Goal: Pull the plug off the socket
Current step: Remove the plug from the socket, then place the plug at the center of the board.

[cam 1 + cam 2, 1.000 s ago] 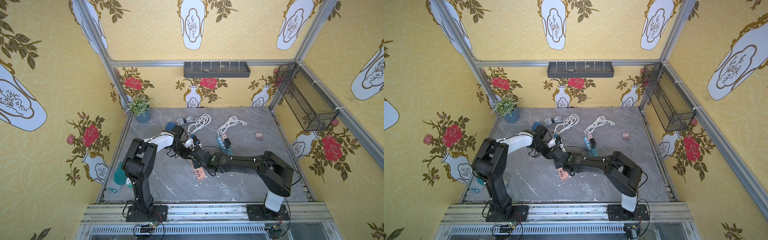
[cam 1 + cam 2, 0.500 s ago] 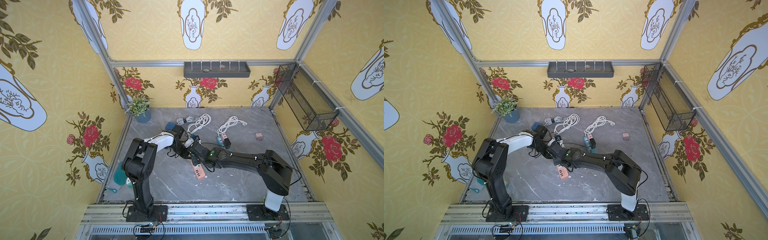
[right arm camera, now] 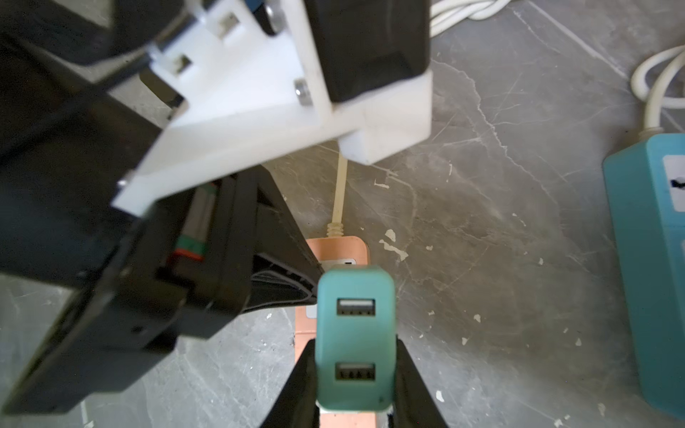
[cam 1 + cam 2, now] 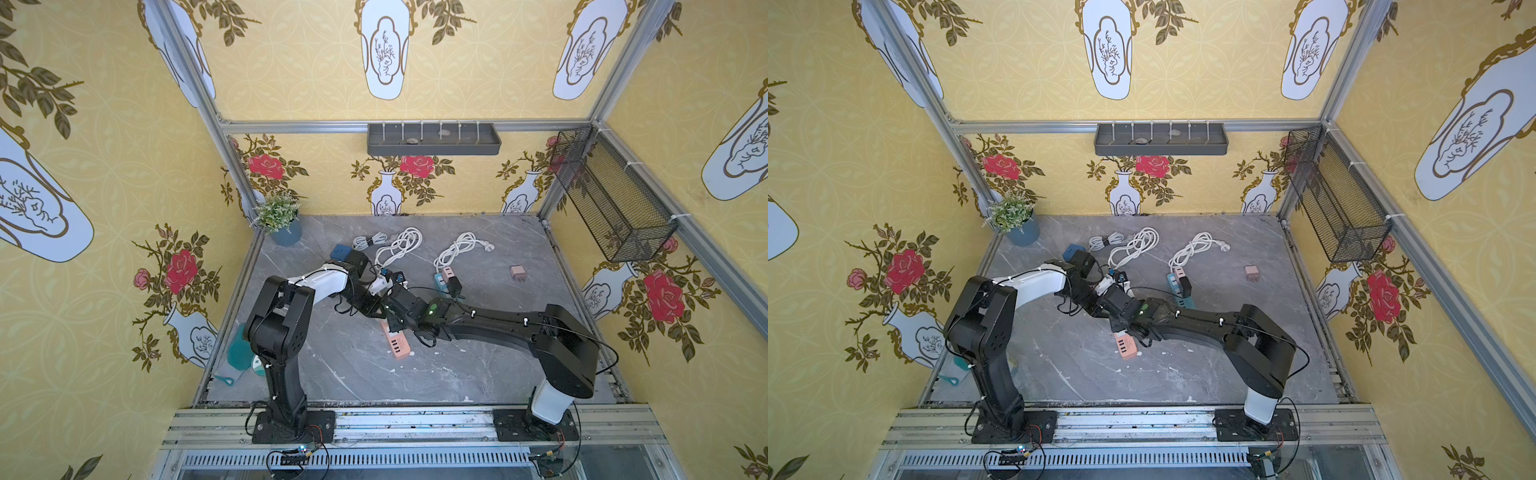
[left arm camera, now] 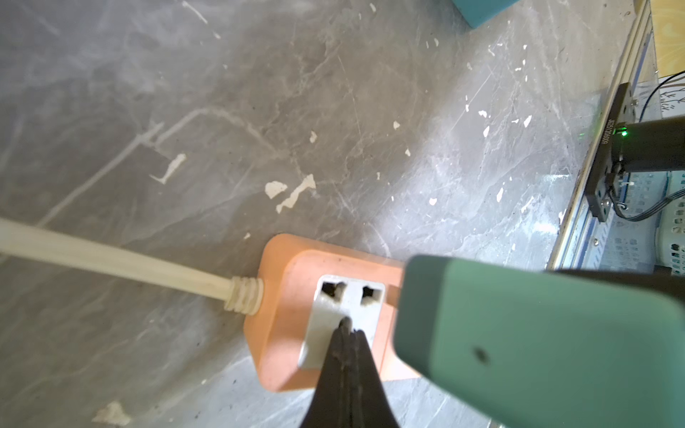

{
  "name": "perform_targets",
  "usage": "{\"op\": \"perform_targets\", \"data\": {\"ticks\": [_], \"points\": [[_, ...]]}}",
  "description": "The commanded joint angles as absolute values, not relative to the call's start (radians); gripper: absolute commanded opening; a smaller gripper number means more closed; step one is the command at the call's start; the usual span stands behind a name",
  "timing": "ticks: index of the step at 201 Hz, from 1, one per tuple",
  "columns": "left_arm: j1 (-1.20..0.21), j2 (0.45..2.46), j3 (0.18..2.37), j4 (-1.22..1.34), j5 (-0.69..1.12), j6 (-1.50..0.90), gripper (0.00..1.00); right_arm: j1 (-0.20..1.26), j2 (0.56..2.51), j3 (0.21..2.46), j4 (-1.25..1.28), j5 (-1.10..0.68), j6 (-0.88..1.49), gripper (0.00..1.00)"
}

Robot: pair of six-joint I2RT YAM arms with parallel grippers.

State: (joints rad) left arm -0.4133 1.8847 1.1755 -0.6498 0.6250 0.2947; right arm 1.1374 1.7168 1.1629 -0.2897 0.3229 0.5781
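Observation:
An orange power strip [image 5: 281, 296], the socket, lies on the grey marble table [image 4: 353, 374] near its middle, seen in both top views [image 4: 1126, 347], with a cream cable [image 5: 111, 259] leaving one end. A teal two-port USB plug [image 3: 356, 333] stands over the strip. My right gripper [image 3: 356, 374] is shut on the plug, one black finger on each side. My left gripper [image 5: 348, 326] is shut with nothing in it, its tip resting on the strip's grey outlet face [image 5: 333, 315] beside the plug. The plug's pins are hidden.
A light blue power strip [image 4: 440, 282] with a pink and a black plug lies behind the arms. White coiled cables [image 4: 399, 245], a blue cube [image 4: 340, 252], a pink adapter [image 4: 516, 273] and a potted plant [image 4: 284, 232] stand further back. A teal object [image 4: 239, 353] lies at the front left.
The right wrist has risen slightly with the plug in its grip. The left gripper and the orange strip have stayed where they were.

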Motion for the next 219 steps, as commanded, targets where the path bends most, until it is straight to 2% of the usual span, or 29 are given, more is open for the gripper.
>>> {"op": "perform_targets", "data": {"ticks": [1, 43, 95, 156, 188, 219], "points": [[-0.413, 1.901, 1.169, -0.676, 0.546, 0.303, 0.0, 1.138, 1.668, 1.137, -0.299, 0.336, 0.6, 0.0], [-0.413, 1.901, 1.169, -0.676, 0.546, 0.304, 0.0, 1.131, 1.543, 1.073, -0.383, 0.367, 0.665, 0.0], [-0.414, 1.901, 1.168, -0.676, 0.547, 0.304, 0.0, 1.038, 1.435, 1.071, -0.612, 0.464, 0.776, 0.0], [-0.413, 1.898, 1.168, -0.677, 0.549, 0.306, 0.0, 0.755, 1.335, 1.086, -0.843, 0.5, 0.8, 0.0], [-0.413, 1.898, 1.169, -0.676, 0.55, 0.307, 0.0, 0.586, 1.37, 1.11, -0.919, 0.525, 0.759, 0.0], [-0.414, 1.898, 1.168, -0.676, 0.551, 0.307, 0.0, 0.489, 1.455, 1.144, -0.983, 0.616, 0.737, 0.0]]}}
